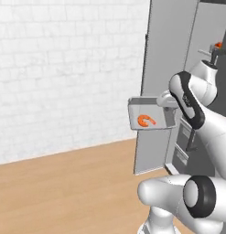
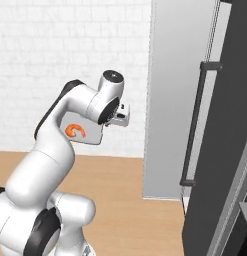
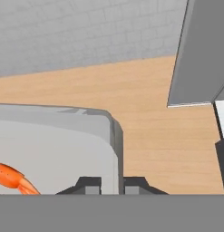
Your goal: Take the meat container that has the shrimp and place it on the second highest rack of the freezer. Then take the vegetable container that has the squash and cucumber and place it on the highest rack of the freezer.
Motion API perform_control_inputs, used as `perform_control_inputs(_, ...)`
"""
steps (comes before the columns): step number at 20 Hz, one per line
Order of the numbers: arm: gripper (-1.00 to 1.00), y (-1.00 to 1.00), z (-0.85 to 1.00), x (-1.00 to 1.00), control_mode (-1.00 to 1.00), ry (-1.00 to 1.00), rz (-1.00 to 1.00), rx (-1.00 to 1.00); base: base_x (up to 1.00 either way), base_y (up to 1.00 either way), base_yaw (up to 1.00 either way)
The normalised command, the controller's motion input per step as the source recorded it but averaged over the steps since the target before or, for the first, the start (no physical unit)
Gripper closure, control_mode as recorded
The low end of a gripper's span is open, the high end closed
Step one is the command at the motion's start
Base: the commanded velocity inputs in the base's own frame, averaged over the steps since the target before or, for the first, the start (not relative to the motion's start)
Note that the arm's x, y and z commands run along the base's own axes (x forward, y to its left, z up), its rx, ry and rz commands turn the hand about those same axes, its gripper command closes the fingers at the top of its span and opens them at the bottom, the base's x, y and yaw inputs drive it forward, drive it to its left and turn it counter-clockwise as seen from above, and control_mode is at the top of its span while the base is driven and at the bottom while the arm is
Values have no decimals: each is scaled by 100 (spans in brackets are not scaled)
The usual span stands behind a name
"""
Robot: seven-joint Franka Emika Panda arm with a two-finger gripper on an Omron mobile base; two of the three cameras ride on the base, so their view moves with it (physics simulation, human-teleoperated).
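The shallow grey rectangular meat container (image 1: 151,113), held about level with the small curled orange shrimp (image 1: 146,120) inside, is pinched by its rim between the closed fingers of the two-finger gripper (image 3: 112,185) beside the tall grey freezer's open door (image 1: 164,82), so the shrimp could be spilled if tilt is allowed.

The white arm rises from its base, bends at a dark elbow joint and reaches forward at about chest height, wrist turned sideways. The tool (image 3: 112,185) is clamped tight on the side wall of the grey container (image 1: 151,114), one fingertip (image 3: 92,186) inside the wall, the other outside. The container is held up in the air, roughly level.
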Motion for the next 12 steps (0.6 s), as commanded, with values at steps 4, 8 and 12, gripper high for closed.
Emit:
perform_control_inputs(4, 100, 0, 0, 0, 100, 0, 0, 0, 70, 38, -39)
perform_control_inputs(8, 100, 0, 0, 0, 100, 0, 0, 0, 60, 46, -51)
perform_control_inputs(12, 100, 0, 0, 0, 100, 0, 0, 0, 45, 54, -60)
